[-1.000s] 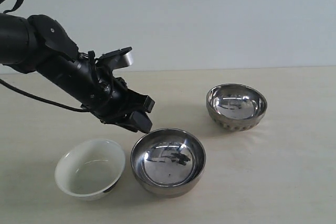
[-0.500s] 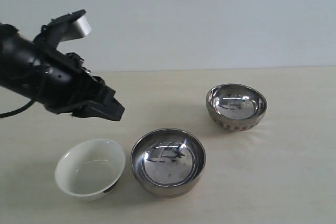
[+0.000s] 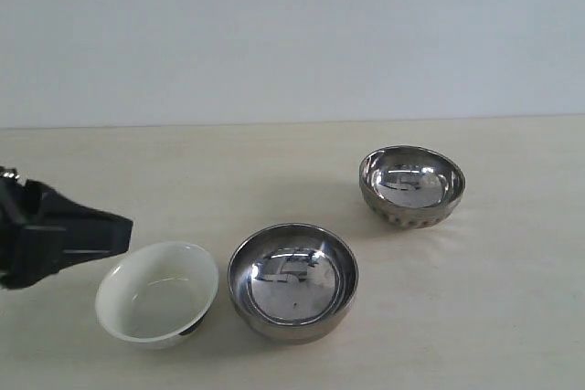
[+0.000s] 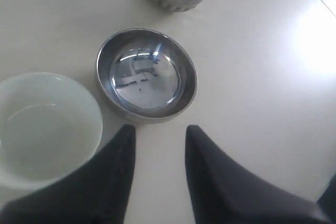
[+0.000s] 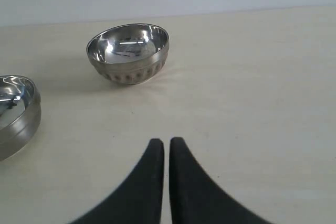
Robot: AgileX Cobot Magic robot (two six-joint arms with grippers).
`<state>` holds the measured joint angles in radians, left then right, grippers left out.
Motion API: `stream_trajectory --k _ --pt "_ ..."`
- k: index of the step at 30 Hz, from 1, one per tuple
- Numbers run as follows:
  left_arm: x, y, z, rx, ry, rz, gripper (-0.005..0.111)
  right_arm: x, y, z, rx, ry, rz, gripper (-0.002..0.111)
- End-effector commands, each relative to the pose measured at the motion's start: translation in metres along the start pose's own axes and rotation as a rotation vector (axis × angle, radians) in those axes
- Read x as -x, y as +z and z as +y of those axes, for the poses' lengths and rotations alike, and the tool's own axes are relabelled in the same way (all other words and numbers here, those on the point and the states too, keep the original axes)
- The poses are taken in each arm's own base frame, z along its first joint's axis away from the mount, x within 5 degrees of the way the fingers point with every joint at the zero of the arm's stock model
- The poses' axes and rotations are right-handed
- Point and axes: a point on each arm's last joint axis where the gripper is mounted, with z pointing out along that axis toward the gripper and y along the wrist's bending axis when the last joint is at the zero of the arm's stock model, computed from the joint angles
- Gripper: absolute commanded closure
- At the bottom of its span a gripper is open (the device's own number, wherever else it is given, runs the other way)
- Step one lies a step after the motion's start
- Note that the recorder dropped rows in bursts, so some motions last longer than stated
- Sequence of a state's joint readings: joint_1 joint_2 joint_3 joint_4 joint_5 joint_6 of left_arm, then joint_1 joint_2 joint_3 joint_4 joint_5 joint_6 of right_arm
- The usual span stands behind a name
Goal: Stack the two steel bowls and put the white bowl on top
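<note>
Nothing had been stacked: the smooth, shiny round steel bowl was set near centre, the ribbed steel bowl apart at far right, and the glossy cream-white round bowl just left. The left gripper was held parted and empty, the right gripper clenched on nothing.

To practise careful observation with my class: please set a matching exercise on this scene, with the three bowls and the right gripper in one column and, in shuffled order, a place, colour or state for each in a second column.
Column A
1. white bowl
2. smooth steel bowl
3. ribbed steel bowl
4. right gripper

Column B
a. shut, holding nothing
b. rightmost bowl in the exterior view, standing apart from the others
c. shiny, in the middle of the three bowls
d. cream-coloured, leftmost bowl in the exterior view

Pairs: 1-d, 2-c, 3-b, 4-a
</note>
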<state>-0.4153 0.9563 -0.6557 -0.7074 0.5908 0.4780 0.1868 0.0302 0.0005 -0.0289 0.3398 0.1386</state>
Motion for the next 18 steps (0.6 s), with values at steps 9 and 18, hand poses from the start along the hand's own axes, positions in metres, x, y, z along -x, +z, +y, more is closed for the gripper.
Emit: stream_trajectory --k 9,18 --pt "-0.038 -0.033 -0.013 -0.082 0.103 -0.202 0.075 0.001 0.0 -0.001 -0.008 -0.009 -0.006 0.108" --pt "-0.038 -0.034 -0.015 -0.105 0.134 -0.207 0.075 0.001 0.0 -0.001 -0.008 -0.009 -0.006 0.108"
